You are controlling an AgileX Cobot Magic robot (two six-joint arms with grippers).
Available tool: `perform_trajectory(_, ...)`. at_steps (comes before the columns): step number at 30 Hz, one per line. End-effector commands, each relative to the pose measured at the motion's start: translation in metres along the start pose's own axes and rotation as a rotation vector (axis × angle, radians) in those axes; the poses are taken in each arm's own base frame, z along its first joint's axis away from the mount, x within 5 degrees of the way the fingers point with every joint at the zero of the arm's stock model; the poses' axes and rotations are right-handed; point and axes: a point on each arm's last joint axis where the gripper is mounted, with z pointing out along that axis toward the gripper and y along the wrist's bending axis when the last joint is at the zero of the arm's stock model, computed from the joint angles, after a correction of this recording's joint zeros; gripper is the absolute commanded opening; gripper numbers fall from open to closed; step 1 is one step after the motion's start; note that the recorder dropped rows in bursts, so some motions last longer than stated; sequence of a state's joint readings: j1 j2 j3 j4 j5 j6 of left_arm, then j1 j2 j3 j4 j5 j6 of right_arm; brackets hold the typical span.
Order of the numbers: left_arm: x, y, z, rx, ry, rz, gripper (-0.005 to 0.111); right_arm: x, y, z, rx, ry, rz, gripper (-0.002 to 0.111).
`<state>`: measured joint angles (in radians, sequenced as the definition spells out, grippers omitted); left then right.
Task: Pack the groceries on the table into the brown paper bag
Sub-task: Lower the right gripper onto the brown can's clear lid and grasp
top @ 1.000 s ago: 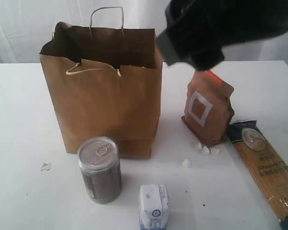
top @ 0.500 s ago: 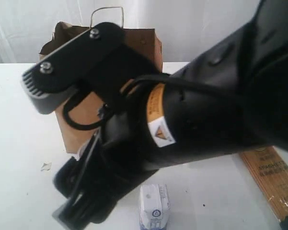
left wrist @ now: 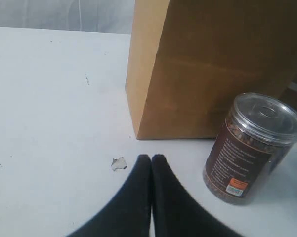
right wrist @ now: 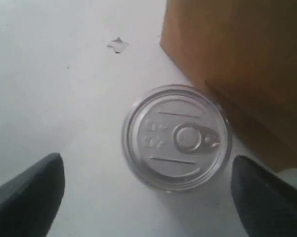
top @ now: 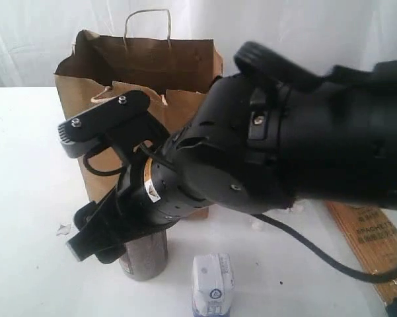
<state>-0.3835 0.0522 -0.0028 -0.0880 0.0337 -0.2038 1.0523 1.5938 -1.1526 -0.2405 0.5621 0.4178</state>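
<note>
The pull-tab can point(right wrist: 177, 137) stands upright on the table point(top: 26, 198), just in front of the brown paper bag point(top: 112, 59). My right gripper point(right wrist: 148, 197) hangs over the can, open, with one finger on either side of it and nothing held. In the exterior view that gripper point(top: 76, 195) and its black arm cover most of the can point(top: 145, 254). My left gripper point(left wrist: 151, 163) is shut and empty, well above the table beside the can point(left wrist: 252, 145). A small white carton point(top: 213, 284) and the spaghetti pack point(top: 373, 244) lie near the front. The brown pouch is hidden behind the arm; the jar and the yellow bottle are out of view.
The bag point(left wrist: 217, 64) stands open-topped right behind the can, its wall point(right wrist: 242, 64) almost touching the can. A small torn scrap point(top: 63, 229) lies on the table to the left, close to my left fingertips in the left wrist view, scrap point(left wrist: 118, 163).
My right arm has swung in from the upper right across the bag and come down, its open gripper now over the can. The groceries have not moved.
</note>
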Motion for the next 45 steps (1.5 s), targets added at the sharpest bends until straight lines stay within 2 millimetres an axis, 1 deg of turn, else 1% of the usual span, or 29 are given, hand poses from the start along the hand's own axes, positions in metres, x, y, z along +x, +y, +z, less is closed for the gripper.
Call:
perform_trajectory(1, 0.0, 0.0, 0.0, 0.002, -0.008, -0.007, 0.0, 0.0, -0.012, 0.015, 0.036, 0.009, 0.033, 0.09)
perform_trajectory(5, 0.0, 0.0, 0.0, 0.002, -0.008, -0.007, 0.0, 0.0, -0.015, 0.026, 0.043, 0.016, 0.035, 0.095)
perform_trajectory(12, 0.0, 0.0, 0.0, 0.002, -0.008, -0.007, 0.0, -0.001, -0.012, 0.036, 0.023, -0.009, 0.03, 0.095)
perform_trajectory(17, 0.0, 0.0, 0.0, 0.002, -0.008, -0.007, 0.0, 0.003, -0.012, 0.048, 0.027, 0.016, 0.017, 0.095)
perform_trajectory(22, 0.0, 0.0, 0.0, 0.002, -0.008, -0.007, 0.0, 0.004, -0.015, 0.06, 0.024, 0.007, 0.016, 0.095)
perform_trajectory(25, 0.0, 0.0, 0.0, 0.002, -0.008, -0.007, 0.0, 0.005, -0.014, 0.063, 0.022, 0.007, 0.015, 0.095)
perform_trajectory(27, 0.0, 0.0, 0.0, 0.002, -0.008, -0.007, 0.0, 0.006, -0.016, 0.065, 0.026, 0.013, 0.019, 0.093)
perform_trajectory(30, 0.0, 0.0, 0.0, 0.002, -0.008, -0.007, 0.0, 0.007, -0.019, 0.069, 0.03, 0.018, 0.023, 0.084)
perform_trajectory(33, 0.0, 0.0, 0.0, 0.002, -0.008, -0.007, 0.0, 0.008, -0.02, 0.073, 0.036, 0.031, 0.025, 0.069)
perform_trajectory(36, 0.0, 0.0, 0.0, 0.002, -0.008, -0.007, 0.0, 0.009, -0.02, 0.073, 0.037, 0.035, 0.027, 0.049)
perform_trajectory(38, 0.0, 0.0, 0.0, 0.002, -0.008, -0.007, 0.0, 0.008, -0.021, 0.07, 0.037, 0.033, 0.031, 0.034)
perform_trajectory(40, 0.0, 0.0, 0.0, 0.002, -0.008, -0.007, 0.0, 0.007, -0.021, 0.066, 0.038, 0.027, 0.033, 0.021)
perform_trajectory(41, 0.0, 0.0, 0.0, 0.002, -0.008, -0.007, 0.0, 0.006, -0.021, 0.064, 0.037, 0.021, 0.033, 0.017)
perform_trajectory(43, 0.0, 0.0, 0.0, 0.002, -0.008, -0.007, 0.0, 0.004, -0.021, 0.059, 0.036, 0.011, 0.035, 0.011)
perform_trajectory(45, 0.0, 0.0, 0.0, 0.002, -0.008, -0.007, 0.0, 0.004, -0.021, 0.055, 0.037, 0.008, 0.035, 0.009)
